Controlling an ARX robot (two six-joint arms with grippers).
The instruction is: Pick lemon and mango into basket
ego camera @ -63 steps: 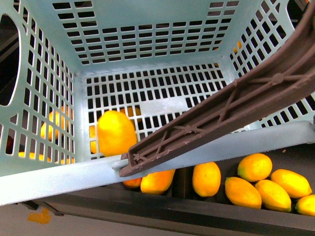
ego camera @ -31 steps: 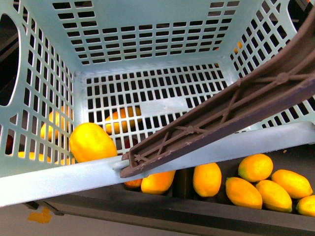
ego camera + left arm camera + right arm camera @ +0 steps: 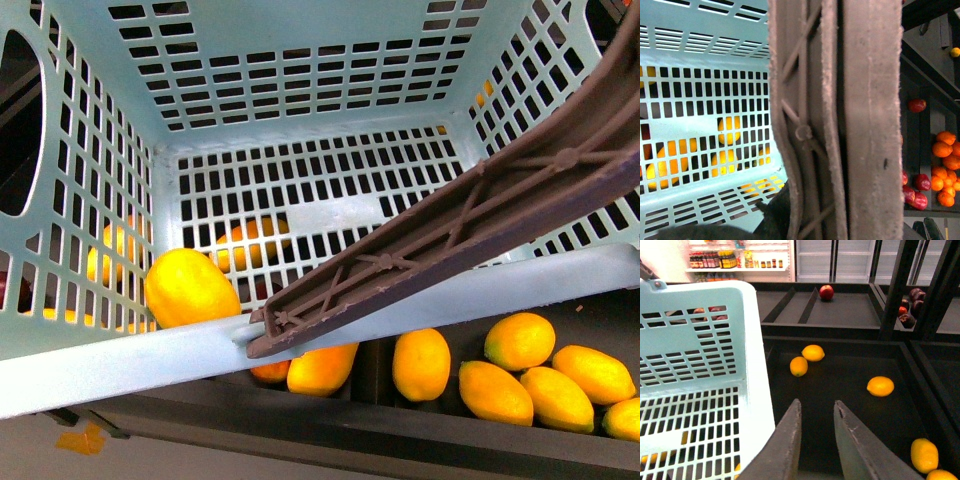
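The basket [image 3: 130,360] fills the front view and sits tilted. Its brown handle [image 3: 450,230] crosses the basket from 7 o'clock up to 3 o'clock. One yellow-orange oblong fruit, which I take for the mango [image 3: 190,288], lies inside on the slotted floor at 8 o'clock, touching the near wall and close to the left wall. More yellow fruit [image 3: 520,340] lies outside on the dark shelf, from 6 to 4 o'clock under the near rim.

The right tool [image 3: 815,440] is spread and holds nothing. It hangs over a dark shelf tray [image 3: 850,375], just beside the basket's wall. A lemon [image 3: 880,386] lies loose ahead of it, and two other yellow fruits [image 3: 798,366] lie further off.

The left wrist view is filled by the handle, so I cannot tell whether the left tool is spread or pressed together.

The lemon seems to be the part still to do, and several things could go wrong:
- The lemon is smooth and rounded, so an off-centre pinch could squirt it away across the tray.
- The yellow fruits look much alike, so the tool could take the wrong one.
- The tool hangs close to the basket, so a wide swing could knock the wall.
- The basket is tilted, so a jolt could roll the mango across the floor.
- If the handle is loosely held, the basket could swing or drop.
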